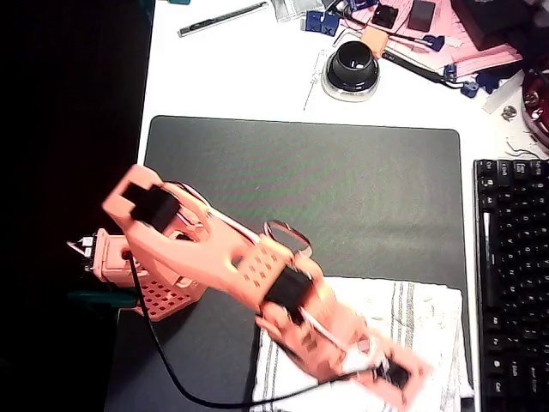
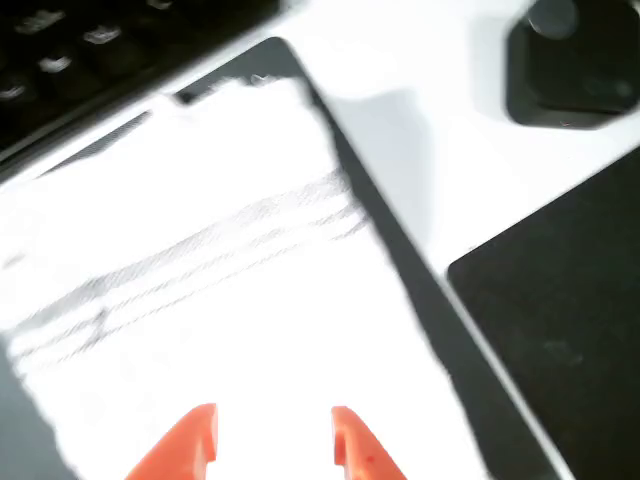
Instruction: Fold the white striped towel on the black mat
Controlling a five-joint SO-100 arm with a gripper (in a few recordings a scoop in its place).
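My gripper (image 2: 272,440) hangs over the towel (image 2: 200,300), fingers parted, holding nothing. The towel lies flat on the mat's (image 1: 343,180) near right part, by the keyboard (image 1: 513,275). I judge I'm approaching; next I need an edge to pinch.

a white desk (image 1: 232,77) ran under even, bright light, dark at its left edge. clutter lay along the far side: a pen (image 1: 221,18), pink papers (image 1: 480,53), a round black-topped object (image 1: 350,69). a black keyboard (image 1: 512,275) sat right.
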